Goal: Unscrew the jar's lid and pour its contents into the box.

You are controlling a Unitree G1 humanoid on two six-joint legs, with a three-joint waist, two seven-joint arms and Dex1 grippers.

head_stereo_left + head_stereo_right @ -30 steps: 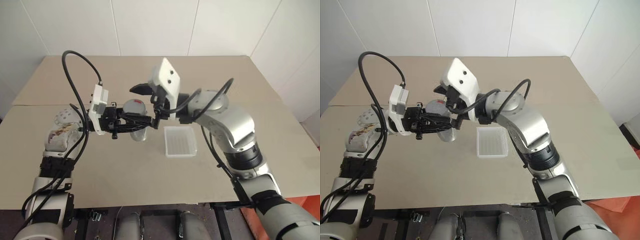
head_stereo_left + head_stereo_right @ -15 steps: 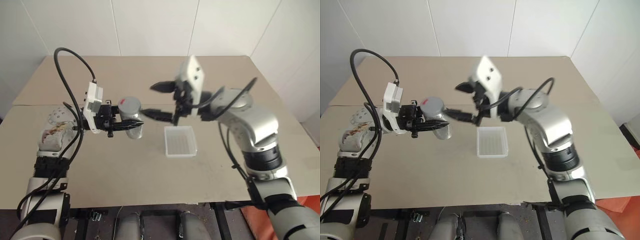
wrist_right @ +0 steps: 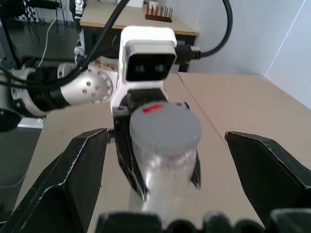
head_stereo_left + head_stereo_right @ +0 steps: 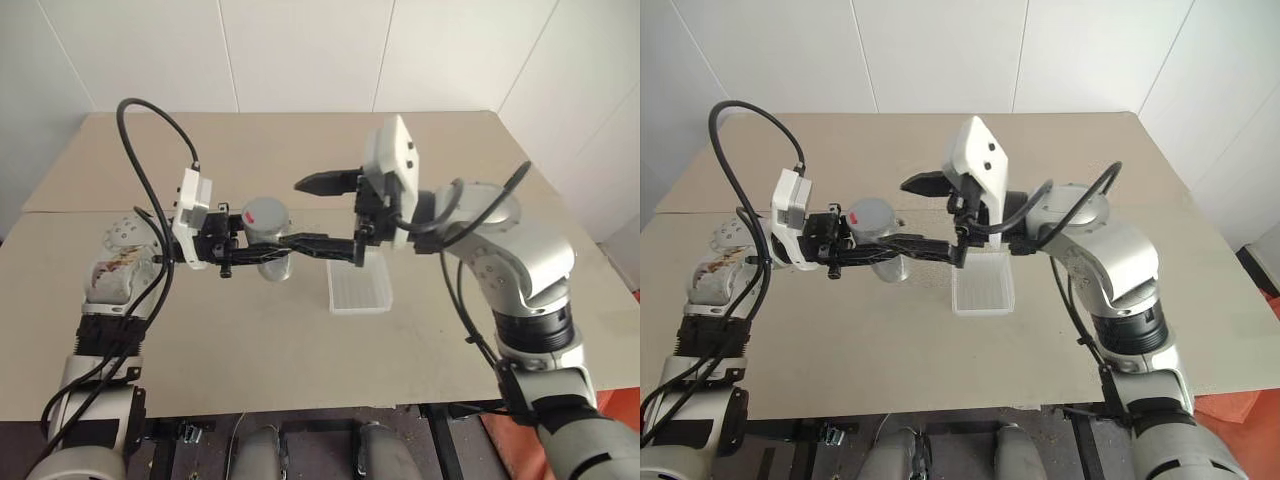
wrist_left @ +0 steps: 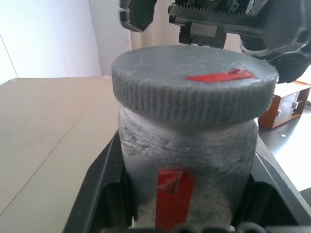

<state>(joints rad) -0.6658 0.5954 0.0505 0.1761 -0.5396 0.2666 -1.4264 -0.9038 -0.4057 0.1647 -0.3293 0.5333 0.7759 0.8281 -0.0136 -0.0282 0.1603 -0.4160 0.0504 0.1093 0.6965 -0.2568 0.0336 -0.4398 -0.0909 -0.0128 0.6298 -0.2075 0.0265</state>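
Left eye view: small clear, silvery cylindrical jar (image 4: 268, 250) with a red mark, held upright above the beige flat table (image 4: 250, 340), clamped at the body by the left gripper (image 4: 262, 249). Round grey ribbed lid (image 4: 266, 212) with a red mark on top, seated on the jar. Right gripper (image 4: 325, 212) spread wide, just beside the lid, one black finger above the lid level and one below, not touching. Shallow translucent white plastic box (image 4: 359, 291) lying flat on the table, just beside the jar, partly behind the right gripper. Best to centre the open fingers on the ribbed rim of the lid before closing, and to keep the jar steady while twisting.

Right eye view: same layout; table edges well apart from the jar on every side, free surface all around the box. Room enough to turn the wrist, judging from here.

Left wrist view: two black fingers (image 5: 104, 194) pressed on both sides of the jar body, below the lid; whole rim of the lid free to be taken. Contents not possible to tell through the wall.

Right wrist view: lid between the two wide-open black fingers (image 3: 73, 179), with free gaps on both sides. Better to approach straight toward the jar, to avoid knocking it out of the left grip.
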